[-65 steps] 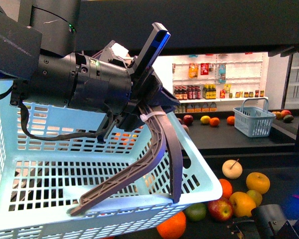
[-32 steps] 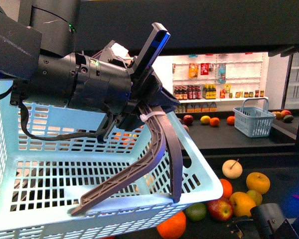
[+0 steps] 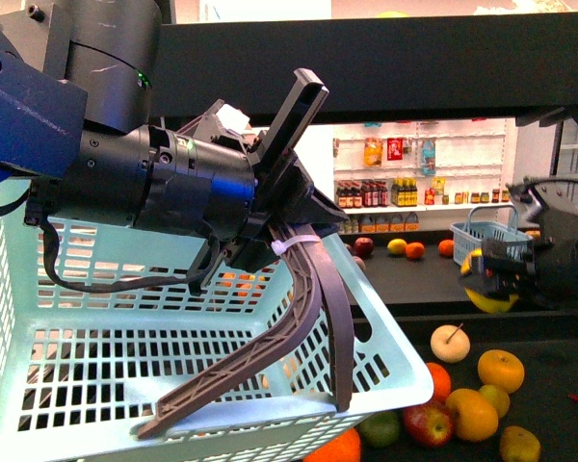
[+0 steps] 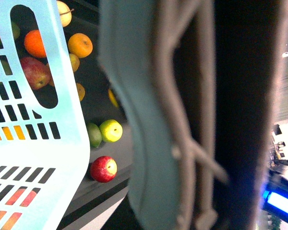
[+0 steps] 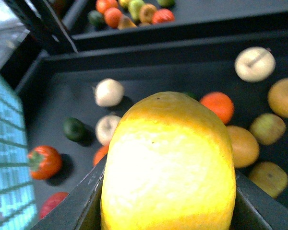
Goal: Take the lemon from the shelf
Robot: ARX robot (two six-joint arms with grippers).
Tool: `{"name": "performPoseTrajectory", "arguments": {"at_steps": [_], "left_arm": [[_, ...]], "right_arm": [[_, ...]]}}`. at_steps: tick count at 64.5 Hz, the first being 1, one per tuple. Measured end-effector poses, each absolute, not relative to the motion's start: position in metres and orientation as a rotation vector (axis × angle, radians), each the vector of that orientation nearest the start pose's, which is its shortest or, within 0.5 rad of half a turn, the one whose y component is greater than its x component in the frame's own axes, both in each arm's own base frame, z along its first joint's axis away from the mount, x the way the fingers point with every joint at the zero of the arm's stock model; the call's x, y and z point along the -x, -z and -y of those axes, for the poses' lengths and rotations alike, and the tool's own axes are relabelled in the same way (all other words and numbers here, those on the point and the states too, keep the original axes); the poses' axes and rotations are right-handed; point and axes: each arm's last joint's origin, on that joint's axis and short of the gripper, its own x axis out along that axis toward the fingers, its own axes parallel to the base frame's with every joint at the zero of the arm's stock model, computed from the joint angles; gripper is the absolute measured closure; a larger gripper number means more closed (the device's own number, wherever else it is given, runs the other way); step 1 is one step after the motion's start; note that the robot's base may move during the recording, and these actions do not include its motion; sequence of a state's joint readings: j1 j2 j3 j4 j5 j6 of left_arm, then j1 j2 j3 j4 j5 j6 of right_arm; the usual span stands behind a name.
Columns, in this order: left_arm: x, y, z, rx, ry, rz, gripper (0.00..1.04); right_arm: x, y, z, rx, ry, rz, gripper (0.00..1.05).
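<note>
1. Lemon (image 3: 491,300): off the shelf (image 3: 559,332), gripped by the right tool (image 3: 496,276) and held clear above the shelf's lower surface, over the loose fruit lying there.
2. Right tool state: closed on the lemon. In the right wrist view its dark fingers (image 5: 81,206) press against both flanks of the lemon (image 5: 168,163).
3. Orientation: in the right wrist view the long axis runs outward along the tool's reach, with the rounded far end pointing away from the wrist toward the shelf (image 5: 182,62). The near end is cut off by the picture edge.
4. Front view: the right tool covers most of the lemon. Only yellow slivers show, so its axis cannot be confirmed from there.
5. Left tool (image 3: 308,173): raised in front of the shelf, at the brown handles of a pale-blue basket (image 3: 173,346). It is closed on them.
6. Left wrist view: blurred and crowded by the basket rim (image 4: 149,143), so no tool state is readable.
</note>
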State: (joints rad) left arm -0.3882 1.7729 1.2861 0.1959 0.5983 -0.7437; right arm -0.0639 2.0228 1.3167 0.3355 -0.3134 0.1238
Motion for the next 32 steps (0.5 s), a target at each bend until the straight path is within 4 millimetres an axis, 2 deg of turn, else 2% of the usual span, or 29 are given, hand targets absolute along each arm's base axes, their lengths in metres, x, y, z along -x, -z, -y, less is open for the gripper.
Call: {"name": "performPoseTrajectory", "arguments": {"at_steps": [4, 12, 32], "left_arm": [[-0.369, -0.274, 0.169, 0.708, 0.821, -0.651, 0.96], [-0.369, -0.274, 0.169, 0.708, 0.821, -0.651, 0.96], [-0.369, -0.274, 0.169, 0.708, 0.822, -0.652, 0.96]], "right_arm": [[-0.441, -0.213, 0.006, -0.214, -0.269, -0.356, 0.51], [-0.43, -0.228, -0.018, -0.237, -0.319, -0.342, 0.51], [-0.411, -0.217, -0.079, -0.258, -0.424, -0.417, 0.51]]}}
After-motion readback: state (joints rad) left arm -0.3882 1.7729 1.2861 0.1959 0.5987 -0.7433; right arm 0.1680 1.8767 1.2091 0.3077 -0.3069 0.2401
